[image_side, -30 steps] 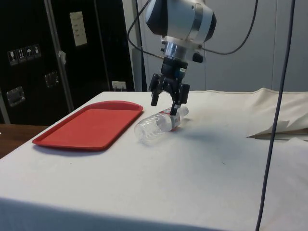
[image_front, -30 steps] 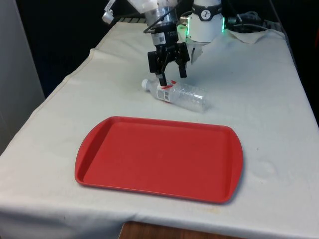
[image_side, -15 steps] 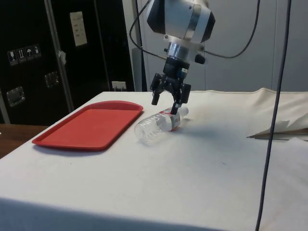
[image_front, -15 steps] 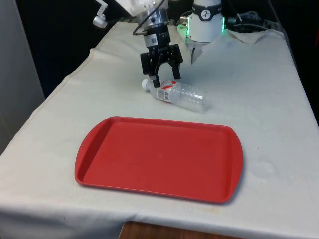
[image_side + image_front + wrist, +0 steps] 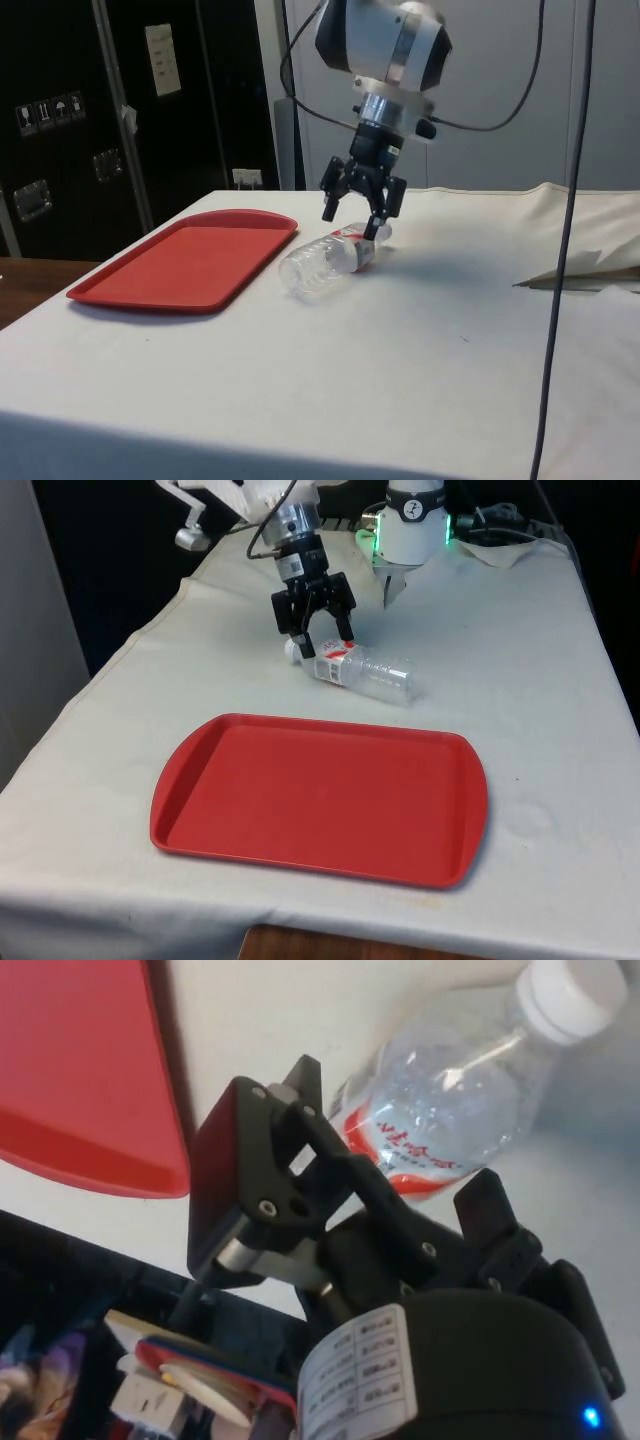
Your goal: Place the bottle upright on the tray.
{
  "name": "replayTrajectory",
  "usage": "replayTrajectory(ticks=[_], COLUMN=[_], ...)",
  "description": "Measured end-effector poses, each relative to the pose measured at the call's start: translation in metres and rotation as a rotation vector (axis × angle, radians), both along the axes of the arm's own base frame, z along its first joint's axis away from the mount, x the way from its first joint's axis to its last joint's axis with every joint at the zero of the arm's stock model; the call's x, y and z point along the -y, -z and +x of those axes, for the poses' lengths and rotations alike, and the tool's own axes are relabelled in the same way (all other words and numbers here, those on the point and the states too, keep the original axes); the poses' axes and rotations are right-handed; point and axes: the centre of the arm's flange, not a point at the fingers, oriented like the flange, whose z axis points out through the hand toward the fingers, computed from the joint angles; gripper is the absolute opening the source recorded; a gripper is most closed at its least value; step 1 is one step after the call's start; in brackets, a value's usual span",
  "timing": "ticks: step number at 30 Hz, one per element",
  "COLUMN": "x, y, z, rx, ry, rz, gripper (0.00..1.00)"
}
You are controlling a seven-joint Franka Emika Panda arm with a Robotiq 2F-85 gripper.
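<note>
The claw (image 5: 322, 640) is held open just above the neck end of the bottle (image 5: 355, 669), its fingers spread and nothing gripped between them. The bottle is seen lying on its side on the white cloth (image 5: 520, 680), its cap pointing toward the front view's left, and the red tray (image 5: 320, 798) lies a little apart from it. The reaching step is judged to be in hand. A descent around the bottle and a closing are called for next, then a lift, a turn upright and a setting down on the tray.
</note>
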Motion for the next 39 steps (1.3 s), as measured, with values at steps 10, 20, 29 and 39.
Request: replayTrajectory(ticks=[10,20,29,39], x=[0.011,0.022,0.032,0.039], y=[0.015,0.024,0.034,0.046], z=[-0.010,-0.015,-0.015,-0.017], rx=[-0.003,0.021,0.057,0.098], ry=[-0.037,-0.059,-0.081,-0.096], rz=[0.059,0.109,0.147,0.184], gripper=[1.00,1.00,1.00,1.00])
